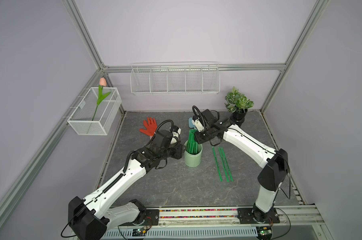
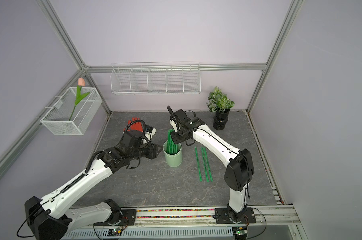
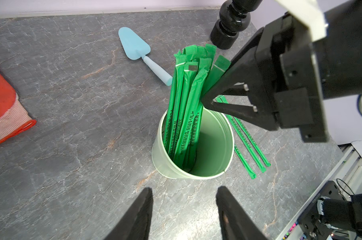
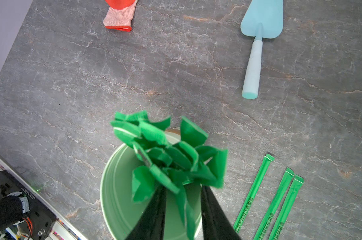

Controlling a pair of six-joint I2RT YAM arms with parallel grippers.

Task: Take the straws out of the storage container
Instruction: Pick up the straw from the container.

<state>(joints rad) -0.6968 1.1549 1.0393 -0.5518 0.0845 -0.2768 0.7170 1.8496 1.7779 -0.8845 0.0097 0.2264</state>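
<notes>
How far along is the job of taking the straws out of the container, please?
Done: three straws lie on the table beside the cup. In hand: the right gripper straddles the top of the bundle, grip unconfirmed. Remaining: most straws stand inside the cup.

Both top views hang high above the near edge of the bench (image 1: 176, 187), looking down and forward over all of it from far off; they are nearly alike. The left wrist camera sits just behind the left tool (image 3: 184, 209), looking steeply down at the storage container (image 3: 214, 145) close ahead. The right wrist camera looks almost straight down past the right tool (image 4: 183, 189), very near the straws (image 4: 161, 158). Both wrist views share the storage container, the loose straws (image 4: 253, 193) beside it and the trowel (image 4: 257, 41).
</notes>
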